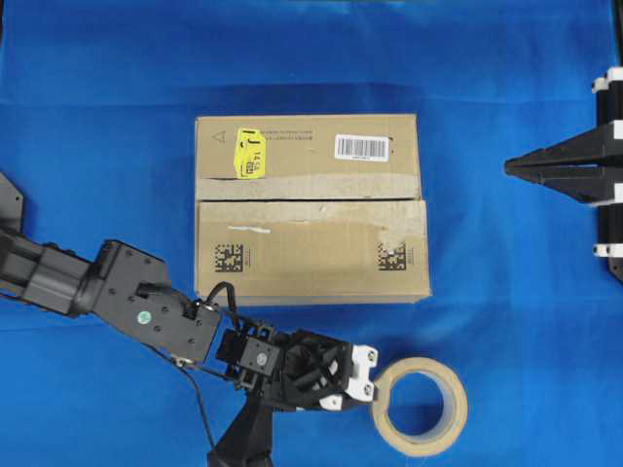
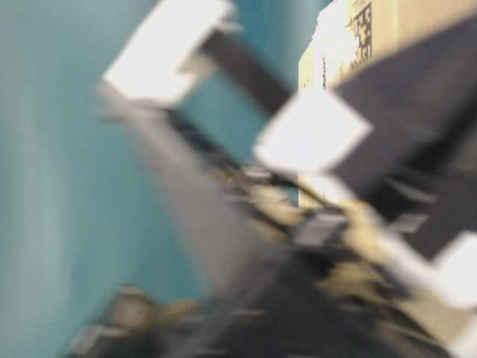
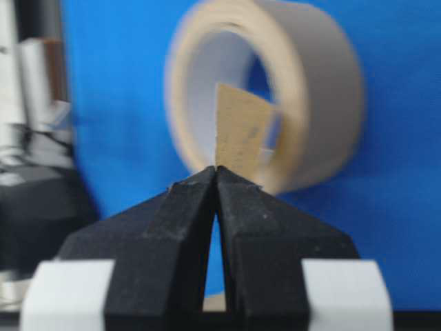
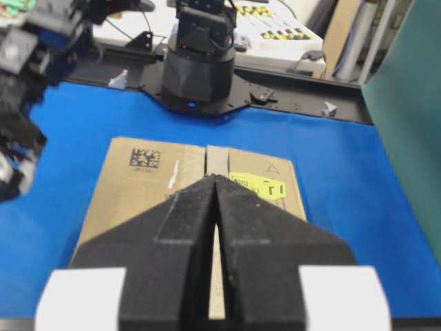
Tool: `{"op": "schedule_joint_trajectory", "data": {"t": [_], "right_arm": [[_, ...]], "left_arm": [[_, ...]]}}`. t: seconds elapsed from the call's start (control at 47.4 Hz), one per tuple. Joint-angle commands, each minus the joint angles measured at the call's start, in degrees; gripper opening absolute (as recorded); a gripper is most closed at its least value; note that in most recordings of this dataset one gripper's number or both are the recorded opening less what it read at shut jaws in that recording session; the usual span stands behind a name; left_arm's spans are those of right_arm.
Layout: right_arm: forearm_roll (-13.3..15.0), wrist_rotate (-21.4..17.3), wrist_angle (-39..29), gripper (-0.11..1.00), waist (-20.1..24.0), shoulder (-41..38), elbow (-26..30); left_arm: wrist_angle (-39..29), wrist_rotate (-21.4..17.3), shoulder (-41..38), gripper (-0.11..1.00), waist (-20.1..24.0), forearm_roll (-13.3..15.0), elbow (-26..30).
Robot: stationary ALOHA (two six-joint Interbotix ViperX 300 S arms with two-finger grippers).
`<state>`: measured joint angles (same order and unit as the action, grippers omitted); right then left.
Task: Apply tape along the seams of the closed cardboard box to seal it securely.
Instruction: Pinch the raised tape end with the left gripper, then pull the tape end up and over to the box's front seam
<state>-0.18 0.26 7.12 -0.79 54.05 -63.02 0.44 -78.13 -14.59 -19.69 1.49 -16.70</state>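
One tape (image 3: 238, 131) piece stands pinched between the closed jaws of the left gripper (image 3: 217, 169), just in front of the tape roll (image 1: 421, 406), probably to peel it free. The cardboard box (image 1: 311, 209) lies mid-cloth behind it, seams (image 1: 310, 199) untaped. The right gripper (image 1: 510, 167) waits pressed together and empty, well apart, keeping the box unobstructed.

Lit evenly and brightly from above, with only soft shadows on the blue table (image 1: 506, 292). Heavily smeared by blur at table level, shapes barely readable. Out of focus around the tape roll (image 3: 275, 103) in the left wrist view.
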Motion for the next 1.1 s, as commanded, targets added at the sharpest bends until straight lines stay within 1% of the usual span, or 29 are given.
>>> {"op": "schedule_joint_trajectory", "data": {"t": [0.0,0.169,0.337,0.485,0.612,0.801,0.949,1.075], "right_arm": [[0.0,-0.09,0.26,0.0,-0.09,-0.44,1.14],[0.0,-0.26,0.26,0.0,-0.09,-0.7,1.14],[0.0,-0.35,0.18,0.0,-0.09,-0.79,1.14],[0.0,-0.35,0.18,0.0,-0.09,-0.79,1.14],[-0.09,-0.35,0.09,0.0,-0.09,-1.23,1.05],[0.0,-0.35,0.0,0.0,-0.09,-1.85,0.97],[0.0,-0.35,0.44,0.0,-0.09,-2.46,0.88],[0.0,-0.35,1.41,0.0,-0.09,-3.25,0.7]], "left_arm": [[0.09,-0.79,2.81,0.01,0.18,-0.18,2.72],[-0.26,-3.16,2.9,0.01,0.26,-0.18,4.22],[-1.58,-3.52,4.22,0.01,1.14,-0.18,3.08],[-2.02,-4.48,8.53,0.01,2.99,-0.18,-0.18],[-1.41,-6.15,12.83,0.01,5.01,-0.18,-4.04],[-0.35,-8.09,19.16,0.01,9.58,-0.18,-10.9],[0.09,-8.44,22.68,0.01,13.1,-0.18,-14.59],[0.18,-8.53,24.08,0.01,15.82,-0.18,-16.44]]}}
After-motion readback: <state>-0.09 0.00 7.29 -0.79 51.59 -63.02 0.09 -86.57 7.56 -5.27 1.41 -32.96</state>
